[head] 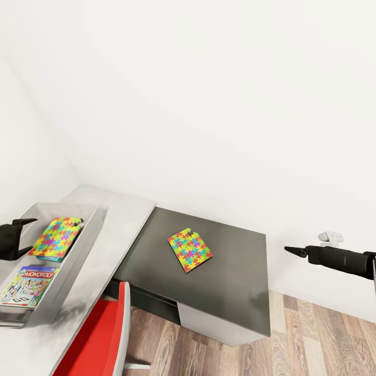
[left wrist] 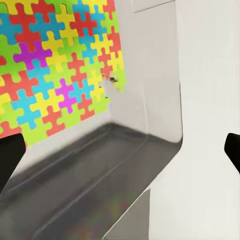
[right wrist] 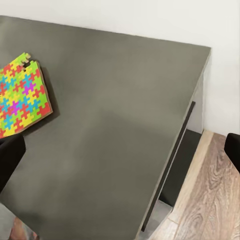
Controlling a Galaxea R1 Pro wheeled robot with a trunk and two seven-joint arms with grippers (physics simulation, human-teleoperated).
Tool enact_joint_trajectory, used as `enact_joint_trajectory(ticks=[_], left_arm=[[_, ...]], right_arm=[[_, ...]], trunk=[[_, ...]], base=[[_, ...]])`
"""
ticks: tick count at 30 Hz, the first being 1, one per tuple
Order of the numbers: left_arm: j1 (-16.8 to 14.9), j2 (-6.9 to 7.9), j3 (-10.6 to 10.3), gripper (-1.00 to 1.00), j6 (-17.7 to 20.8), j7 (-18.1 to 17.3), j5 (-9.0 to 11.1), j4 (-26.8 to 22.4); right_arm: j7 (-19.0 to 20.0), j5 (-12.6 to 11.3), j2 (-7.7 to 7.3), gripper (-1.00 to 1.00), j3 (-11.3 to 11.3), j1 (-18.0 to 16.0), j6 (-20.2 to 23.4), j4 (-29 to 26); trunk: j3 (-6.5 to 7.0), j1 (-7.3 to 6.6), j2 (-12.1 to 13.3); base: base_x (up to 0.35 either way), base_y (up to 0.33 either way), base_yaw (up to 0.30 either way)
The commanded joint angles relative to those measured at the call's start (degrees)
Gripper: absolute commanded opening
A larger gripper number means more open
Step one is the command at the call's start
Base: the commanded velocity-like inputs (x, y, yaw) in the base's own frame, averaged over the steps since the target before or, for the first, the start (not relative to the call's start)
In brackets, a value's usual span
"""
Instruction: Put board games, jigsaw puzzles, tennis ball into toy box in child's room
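Head view: we see the toy box [head: 93,225] at 9 o'clock on the light grey counter [head: 128,214], holding one jigsaw puzzle [head: 56,238] and a Monopoly board game [head: 28,285]. The second jigsaw puzzle [head: 189,249] lies flat on the dark grey cabinet top [head: 235,277], toward 6 o'clock. The left gripper [head: 25,237] hovers at the box, fingers spread, empty. For the right gripper [head: 293,251], at 3 o'clock, we cannot tell the opening from the head view; its wrist view shows fingers apart, holding nothing.

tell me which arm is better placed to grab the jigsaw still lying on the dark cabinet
Right, probably. The right gripper hangs open beside the dark cabinet, level with the loose jigsaw puzzle. The left gripper is over the toy box, farther away.
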Motion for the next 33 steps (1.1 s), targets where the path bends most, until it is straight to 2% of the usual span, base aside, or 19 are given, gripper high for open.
enact_joint_trajectory(ticks=[1,16,19,22,24,25,27,28,30,31,33], left_arm=[[0.0,-0.09,0.1,1.0,0.2,0.8,0.8,-0.2],[-1.1,-1.34,-0.3,1.0,0.3,1.3,1.9,-0.9],[-2.8,-2.91,-0.8,1.0,0.3,1.4,1.8,-0.9],[-3.6,-3.68,-1.3,1.0,0.3,1.5,1.7,-0.9],[-5.3,-5.29,-2.5,1.0,0.3,1.6,1.5,-1.0],[-5.3,-5.29,-2.5,1.0,0.3,1.6,1.5,-1.0],[-7.3,-6.98,-3.9,1.0,0.3,1.8,1.2,-1.0],[-7.3,-6.98,-3.9,1.0,0.3,1.8,1.2,-1.0],[-9.2,-8.56,-5.2,1.0,0.4,2.0,0.4,-1.0],[-9.2,-8.56,-5.2,1.0,0.4,2.0,0.4,-1.0],[-10.8,-9.79,-6.3,1.0,0.5,2.0,-1.3,-1.1]], right_arm=[[0.8,0.6,0.0,1.0,0.0,-0.1,0.3,0.0],[1.2,0.9,0.16,1.0,0.1,-0.1,0.4,0.0],[1.1,0.9,0.31,1.0,0.2,-0.1,0.4,0.0],[1.1,0.9,0.35,1.0,0.2,-0.1,0.4,0.0],[1.0,1.0,0.42,1.0,0.2,-0.1,0.4,0.0],[1.0,1.0,0.42,1.0,0.2,-0.1,0.4,0.0],[1.0,1.0,0.5,1.0,0.3,-0.1,0.4,0.0],[1.0,1.0,0.5,1.0,0.3,-0.1,0.4,0.0],[1.0,1.0,0.6,1.0,0.3,-0.1,0.4,0.1],[1.0,1.0,0.6,1.0,0.3,-0.1,0.4,0.1],[0.9,1.0,0.66,1.0,0.3,-0.1,0.4,0.1]], trunk=[[-0.1,0.03,-0.1],[-0.1,0.03,-0.1],[-0.1,0.03,-0.1],[-0.1,0.03,-0.1],[-0.1,0.03,-0.1],[-0.1,0.03,-0.1],[-0.1,0.03,-0.1],[-0.1,0.03,-0.1],[-0.1,0.03,-0.1],[-0.1,0.03,-0.1],[-0.1,0.03,-0.1]], base=[[0.0,0.0,0.0],[0.0,0.0,-0.001],[0.0,0.0,-0.066],[0.0,0.0,-0.129],[0.0,0.0,-0.18],[0.0,0.0,-0.192],[0.0,0.0,-0.217],[0.0,0.0,-0.224],[0.0,0.0,-0.204],[0.0,0.0,-0.154],[0.0,0.0,-0.138]])
